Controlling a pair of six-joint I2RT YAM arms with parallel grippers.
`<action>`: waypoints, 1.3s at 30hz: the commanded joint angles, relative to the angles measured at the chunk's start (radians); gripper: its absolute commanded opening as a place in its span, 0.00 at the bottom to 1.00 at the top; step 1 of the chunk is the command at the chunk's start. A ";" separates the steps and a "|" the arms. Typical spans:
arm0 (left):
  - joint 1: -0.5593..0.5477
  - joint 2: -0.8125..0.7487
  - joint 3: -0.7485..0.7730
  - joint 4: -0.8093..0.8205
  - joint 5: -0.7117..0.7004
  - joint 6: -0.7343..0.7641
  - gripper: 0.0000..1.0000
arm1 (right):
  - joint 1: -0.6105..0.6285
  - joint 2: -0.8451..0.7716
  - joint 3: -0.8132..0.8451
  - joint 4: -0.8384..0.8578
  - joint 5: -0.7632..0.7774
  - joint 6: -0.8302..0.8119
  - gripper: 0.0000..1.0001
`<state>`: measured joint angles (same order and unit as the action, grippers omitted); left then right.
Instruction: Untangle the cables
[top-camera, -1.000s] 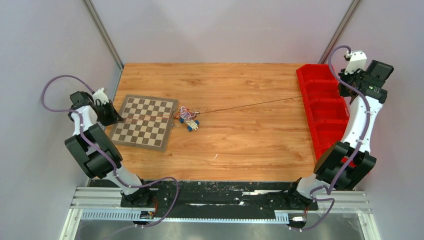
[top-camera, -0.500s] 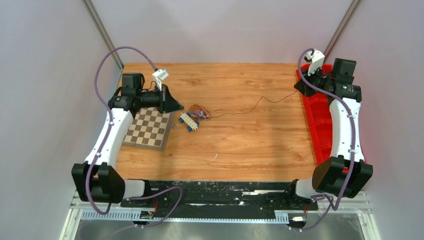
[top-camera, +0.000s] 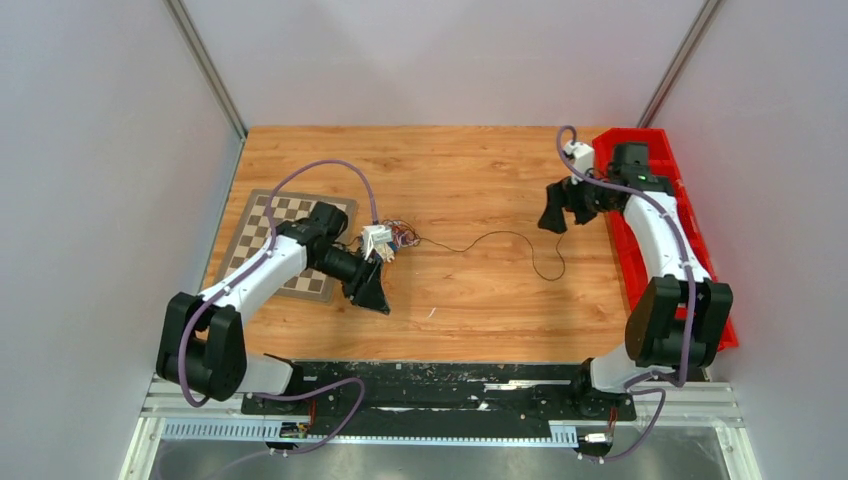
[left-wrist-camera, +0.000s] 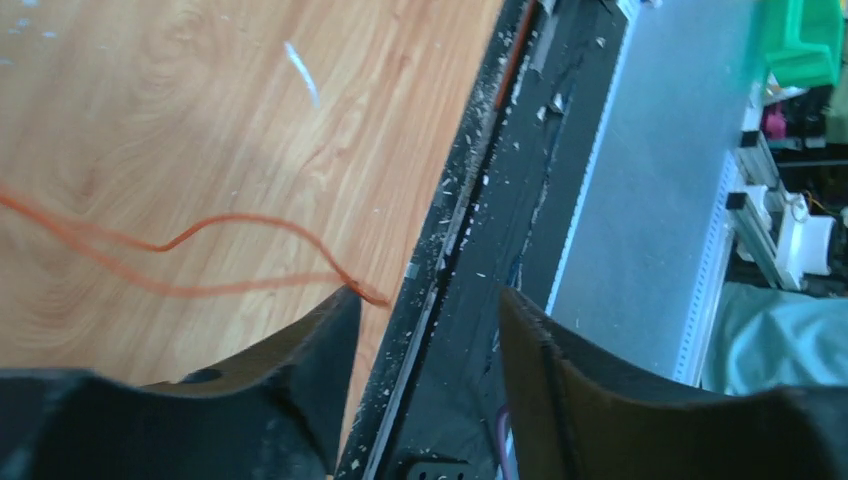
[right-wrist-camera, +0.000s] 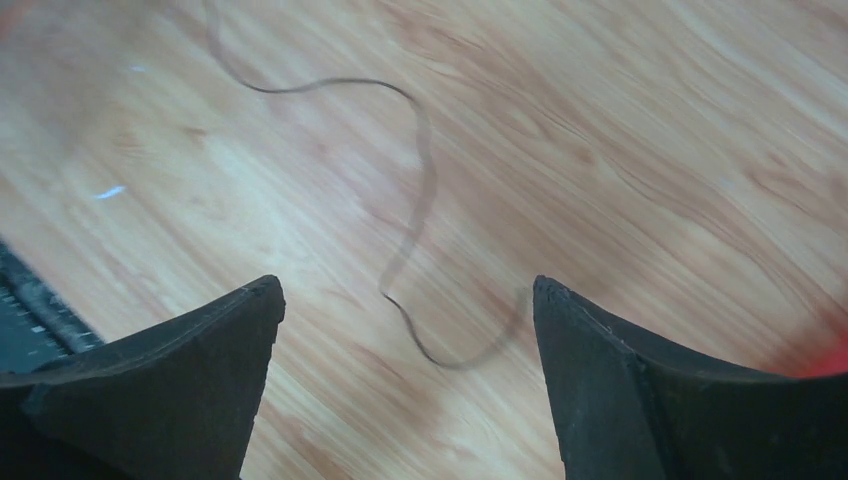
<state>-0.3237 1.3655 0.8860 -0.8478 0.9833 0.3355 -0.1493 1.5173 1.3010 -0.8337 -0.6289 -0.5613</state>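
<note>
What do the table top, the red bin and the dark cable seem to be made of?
Table top: wood or wood-look laminate; grain and plank seams. Red bin: probably moulded plastic, uniform colour. Dark cable: thin, probably plastic-coated wire; lies in loose curves.

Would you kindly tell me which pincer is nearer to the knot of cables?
Left: the left pincer is just nearside of the knot; the right pincer is far off toward the red bin.

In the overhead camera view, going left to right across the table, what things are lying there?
checkerboard mat → knot of cables → loose dark strand → red bin
</note>
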 joint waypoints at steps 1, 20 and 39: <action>0.042 -0.031 0.125 0.012 -0.099 0.113 0.72 | 0.185 0.061 0.050 0.094 -0.142 0.135 0.93; 0.191 0.329 0.232 0.642 -0.218 0.310 0.69 | 0.618 0.708 0.474 0.519 -0.111 0.478 0.69; 0.059 0.419 0.227 0.660 -0.418 0.490 0.22 | 0.692 0.810 0.482 0.554 -0.015 0.477 0.29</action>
<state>-0.2428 1.8034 1.1236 -0.2333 0.5922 0.7921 0.5304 2.3245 1.7630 -0.3225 -0.7109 -0.0887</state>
